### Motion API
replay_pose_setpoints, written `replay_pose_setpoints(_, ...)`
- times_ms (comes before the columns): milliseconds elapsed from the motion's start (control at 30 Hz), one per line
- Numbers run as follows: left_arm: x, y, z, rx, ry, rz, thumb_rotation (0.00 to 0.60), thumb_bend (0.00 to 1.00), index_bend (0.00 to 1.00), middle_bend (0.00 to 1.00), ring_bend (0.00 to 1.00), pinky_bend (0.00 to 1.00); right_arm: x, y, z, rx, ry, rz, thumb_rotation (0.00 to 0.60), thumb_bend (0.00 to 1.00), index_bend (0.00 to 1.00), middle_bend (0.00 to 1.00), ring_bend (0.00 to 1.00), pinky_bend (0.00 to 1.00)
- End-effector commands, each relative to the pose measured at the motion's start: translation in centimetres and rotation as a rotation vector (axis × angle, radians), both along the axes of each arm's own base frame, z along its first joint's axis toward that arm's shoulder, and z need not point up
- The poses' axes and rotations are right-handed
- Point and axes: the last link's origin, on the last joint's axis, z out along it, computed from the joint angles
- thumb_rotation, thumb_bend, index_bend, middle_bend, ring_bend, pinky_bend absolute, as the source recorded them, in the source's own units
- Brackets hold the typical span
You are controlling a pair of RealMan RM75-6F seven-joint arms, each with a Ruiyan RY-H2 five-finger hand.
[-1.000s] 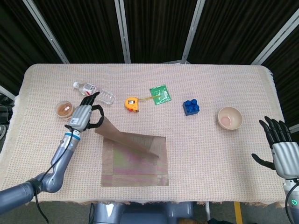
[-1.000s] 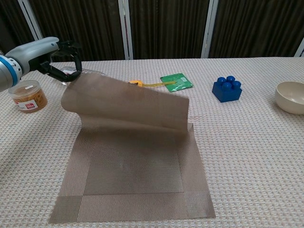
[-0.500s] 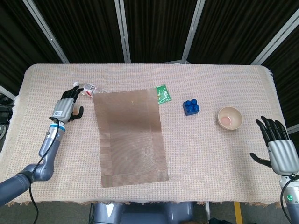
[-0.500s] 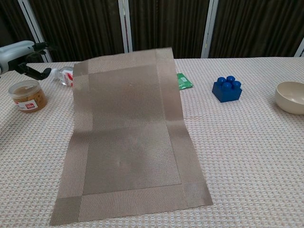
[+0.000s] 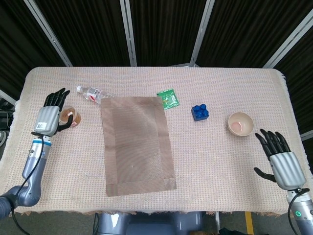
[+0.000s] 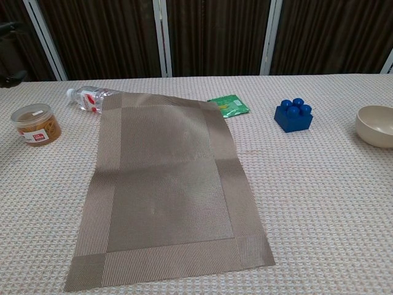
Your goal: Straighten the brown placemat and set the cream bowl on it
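Observation:
The brown placemat [image 5: 137,142] [image 6: 167,184] lies unfolded and flat in the middle of the table, its long side running front to back, slightly askew. The cream bowl [image 5: 240,124] [image 6: 376,125] stands on the cloth far to the right, apart from the mat. My left hand [image 5: 50,113] hovers open at the table's left side, over a small jar, fingers spread and holding nothing. My right hand [image 5: 279,157] is open near the front right edge, below the bowl. Only a dark sliver of the left hand shows at the chest view's top left corner.
A small jar [image 6: 36,124] with brown contents stands at the left. A plastic bottle [image 5: 93,93] [image 6: 92,98] lies at the mat's far left corner. A green packet [image 5: 168,99] [image 6: 229,106] touches the mat's far right corner. A blue brick [image 5: 200,112] [image 6: 293,114] sits right of it.
The left hand let go of the mat's lifted half, which swung over and settled flat, covering the tape measure. The left hand drew back to the left; the right hand shifted slightly inward.

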Motion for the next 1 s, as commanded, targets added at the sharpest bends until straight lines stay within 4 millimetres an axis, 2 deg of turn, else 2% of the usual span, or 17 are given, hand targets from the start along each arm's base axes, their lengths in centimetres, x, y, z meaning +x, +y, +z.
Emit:
replay_pose_setpoints(33, -1.1, -5.8, 2.4, 0.066, 0.076, 0.06, 0.6, 0.49, 0.0, 0.0, 0.0, 0.0, 1.1, 0.2, -1.9, 0.13, 0.033, 0.046, 0.6, 0.04, 0.0, 0.0, 0.0, 0.0)
replay_pose_setpoints(200, -0.3, -10.4, 4.2, 0.091, 0.156, 0.088, 0.6, 0.49, 0.0, 0.0, 0.0, 0.0, 3.1, -0.3, -4.4, 0.296, 0.116, 0.13, 0.6, 0.04, 0.0, 0.0, 0.0, 0.0)
replay_pose_setpoints(367, 0.9, -12.8, 5.6, 0.088, 0.183, 0.083, 0.6, 0.49, 0.0, 0.0, 0.0, 0.0, 4.6, -0.5, -7.2, 0.446, 0.182, 0.195, 0.6, 0.04, 0.0, 0.0, 0.0, 0.0)
replay_pose_setpoints(667, 0.8, -13.7, 6.7, 0.073, 0.227, 0.098, 0.6, 0.49, 0.0, 0.0, 0.0, 0.0, 7.4, -2.0, -12.3, 0.58, 0.297, 0.307, 0.6, 0.04, 0.05, 0.0, 0.0, 0.0)
replay_pose_setpoints(767, 0.4, -13.7, 6.6, 0.049, 0.256, 0.107, 0.6, 0.39, 0.0, 0.0, 0.0, 0.0, 8.9, -2.9, -14.4, 0.612, 0.321, 0.332, 0.6, 0.04, 0.05, 0.0, 0.0, 0.0)
replay_pose_setpoints(833, 0.2, -13.8, 6.5, 0.023, 0.29, 0.112, 0.6, 0.28, 0.0, 0.0, 0.0, 0.0, 9.8, -3.4, -15.7, 0.626, 0.325, 0.34, 0.6, 0.04, 0.05, 0.0, 0.0, 0.0)
replay_pose_setpoints(1000, 0.2, -13.9, 6.4, 0.0, 0.327, 0.114, 0.6, 0.22, 0.0, 0.0, 0.0, 0.0, 11.4, -4.0, -18.0, 0.649, 0.319, 0.35, 0.6, 0.04, 0.05, 0.0, 0.0, 0.0)
